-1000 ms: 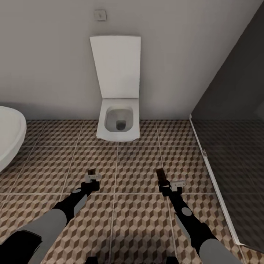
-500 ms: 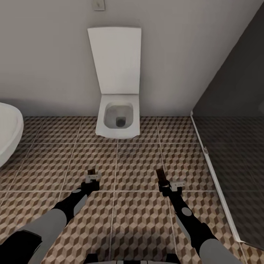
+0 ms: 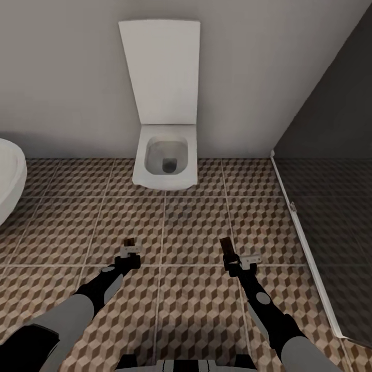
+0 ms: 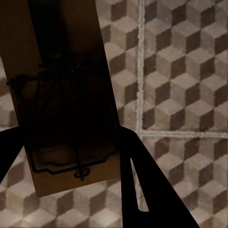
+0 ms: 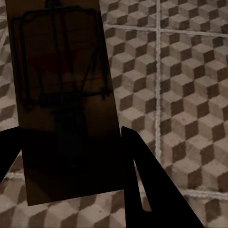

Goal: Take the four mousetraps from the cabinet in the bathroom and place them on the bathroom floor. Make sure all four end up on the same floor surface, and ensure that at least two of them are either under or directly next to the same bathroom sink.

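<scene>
1. The left gripper (image 3: 130, 248) grasps a mousetrap (image 4: 66, 99) between its fingers, above the cube-patterned floor (image 3: 191, 227).
2. The right gripper (image 3: 230, 258) clamps a second mousetrap (image 5: 61, 95), also above the tiles.
3. A white toilet (image 3: 165, 160) stands at the far wall, lid up.
4. A white sink edge (image 3: 8, 175) shows far left; a dark glass panel (image 3: 330, 206) stands right.

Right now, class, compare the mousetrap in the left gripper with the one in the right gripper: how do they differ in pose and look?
In the head view, the left mousetrap shows as a short stub beyond the left gripper, while the right mousetrap juts out longer and slimmer, tilted, from the right gripper. Both are tan boards with dark wire, held above the bathroom floor.
</scene>
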Robot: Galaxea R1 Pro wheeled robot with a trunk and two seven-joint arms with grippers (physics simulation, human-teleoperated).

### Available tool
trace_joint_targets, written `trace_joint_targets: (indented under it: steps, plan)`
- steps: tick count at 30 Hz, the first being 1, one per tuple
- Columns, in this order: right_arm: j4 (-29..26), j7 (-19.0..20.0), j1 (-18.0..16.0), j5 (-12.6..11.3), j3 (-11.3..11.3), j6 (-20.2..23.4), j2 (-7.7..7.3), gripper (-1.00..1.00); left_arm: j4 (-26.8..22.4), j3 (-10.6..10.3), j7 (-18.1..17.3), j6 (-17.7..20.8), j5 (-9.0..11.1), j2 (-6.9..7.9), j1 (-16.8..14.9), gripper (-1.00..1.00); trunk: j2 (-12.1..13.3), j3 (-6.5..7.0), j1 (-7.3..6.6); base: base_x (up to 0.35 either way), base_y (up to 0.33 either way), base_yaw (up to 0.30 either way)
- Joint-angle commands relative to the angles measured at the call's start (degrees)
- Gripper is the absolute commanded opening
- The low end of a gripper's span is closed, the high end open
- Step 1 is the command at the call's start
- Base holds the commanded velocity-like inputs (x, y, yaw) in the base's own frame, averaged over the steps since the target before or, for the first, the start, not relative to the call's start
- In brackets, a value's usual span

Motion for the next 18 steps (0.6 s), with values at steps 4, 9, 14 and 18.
trace_joint_targets:
  steps: [4,9,14,18]
  plan:
    - [0.03,-0.12,-0.06,-0.44,0.35,-0.18,-0.07,-1.00,0.01,-0.33,-0.13,-0.09,0.42,0.03,-0.03,-1.00,-1.63,-1.11,0.88,0.000,0.000,0.000]
    - [0.03,-0.12,-0.02,-0.43,0.31,-0.18,-0.07,-1.00,0.01,-0.33,-0.13,-0.07,0.42,0.03,-0.03,-1.00,-3.64,-2.46,1.98,0.000,0.000,0.000]
    - [0.03,-0.12,-0.03,-0.43,0.27,-0.18,-0.07,-1.00,0.01,-0.33,-0.13,-0.07,0.42,0.03,-0.03,-1.00,-5.64,-3.81,3.08,0.000,0.000,0.000]
    - [0.03,-0.12,-0.03,-0.44,0.32,-0.18,-0.07,-1.00,0.01,-0.33,-0.13,-0.08,0.42,0.03,-0.03,-1.00,-7.25,-4.89,3.95,0.000,0.000,0.000]
